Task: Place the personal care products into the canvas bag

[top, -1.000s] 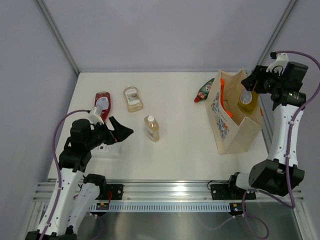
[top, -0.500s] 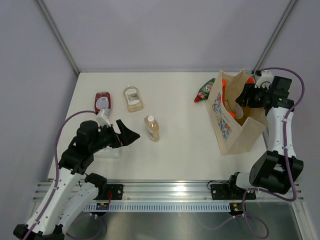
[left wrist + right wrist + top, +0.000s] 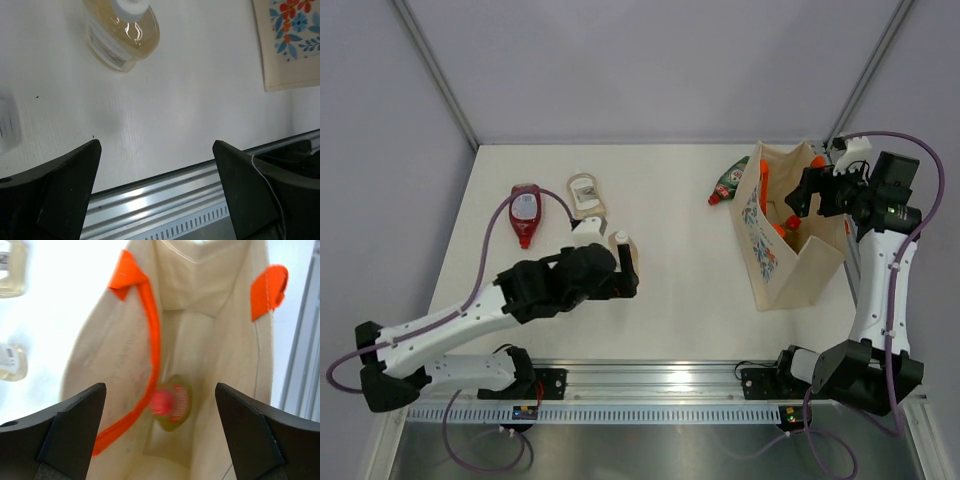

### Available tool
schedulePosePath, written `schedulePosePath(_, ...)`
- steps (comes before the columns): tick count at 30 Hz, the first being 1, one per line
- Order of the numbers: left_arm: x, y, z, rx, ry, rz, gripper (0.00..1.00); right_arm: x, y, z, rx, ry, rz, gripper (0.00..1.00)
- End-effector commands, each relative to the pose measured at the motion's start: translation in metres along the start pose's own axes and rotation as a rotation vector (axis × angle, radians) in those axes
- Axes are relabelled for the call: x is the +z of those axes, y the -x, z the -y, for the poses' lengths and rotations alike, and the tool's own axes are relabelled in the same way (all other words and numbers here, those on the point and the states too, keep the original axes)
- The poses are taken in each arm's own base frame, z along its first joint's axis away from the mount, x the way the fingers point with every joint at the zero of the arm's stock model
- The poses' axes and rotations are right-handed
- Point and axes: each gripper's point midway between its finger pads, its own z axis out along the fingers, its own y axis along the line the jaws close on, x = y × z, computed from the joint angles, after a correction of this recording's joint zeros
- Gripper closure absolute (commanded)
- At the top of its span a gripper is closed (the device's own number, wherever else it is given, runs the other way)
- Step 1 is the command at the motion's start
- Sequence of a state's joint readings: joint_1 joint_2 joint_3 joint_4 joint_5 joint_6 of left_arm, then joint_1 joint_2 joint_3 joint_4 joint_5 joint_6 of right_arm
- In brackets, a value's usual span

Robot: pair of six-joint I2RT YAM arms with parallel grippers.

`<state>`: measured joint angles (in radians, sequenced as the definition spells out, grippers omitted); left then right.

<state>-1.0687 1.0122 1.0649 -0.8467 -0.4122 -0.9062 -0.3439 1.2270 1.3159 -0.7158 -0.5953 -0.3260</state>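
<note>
**One bottle in the bag, four out on the tabletop**

Inside beige canvas bag (image 3: pixel 762 240) with orange handles and floral print, at right of tabletop (image 3: pixel 680 200): blurred yellow-green red-capped bottle (image 3: pixel 172 402). Above bag's mouth, right gripper (image 3: pixel 160 390), spread wide, empty. Just left of bag, green red-capped bottle (image 3: pixel 728 181). Well left, clear pale-yellow bottle (image 3: pixel 122 35), partly hidden by left arm (image 3: pixel 555 285); left gripper (image 3: pixel 156 150) near it, wide apart, empty. Farther back, second clear bottle (image 3: pixel 586 195) and red bottle (image 3: pixel 525 213).

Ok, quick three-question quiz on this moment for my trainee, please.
1. True or false: a red-capped bottle is inside the canvas bag.
2. The left jaws are: A) shut on a bottle, B) open and empty, C) out of view.
3. How many bottles lie on the table outside the bag?
Key: 1 true. 2 B. 3 four: red bottle, two pale-yellow bottles, green bottle.
</note>
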Motion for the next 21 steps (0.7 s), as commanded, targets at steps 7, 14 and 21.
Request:
schedulePosePath(7, 0.046, 0.027, -0.004, 0.02, 0.455, 0.264, 0.01, -0.066, 0.01, -0.095, -0.127, 0.269, 0.169, 0.01)
schedulePosePath(14, 0.094, 0.047, -0.007, 0.096, 0.589, 0.442, 0.02, -0.07, -0.019, -0.125, -0.148, 0.399, 0.218, 0.01)
schedulePosePath(21, 0.148, 0.048, -0.023, 0.095, 0.609, 0.386, 0.09, -0.075, -0.031, -0.148, -0.151, 0.525, 0.278, 0.01)
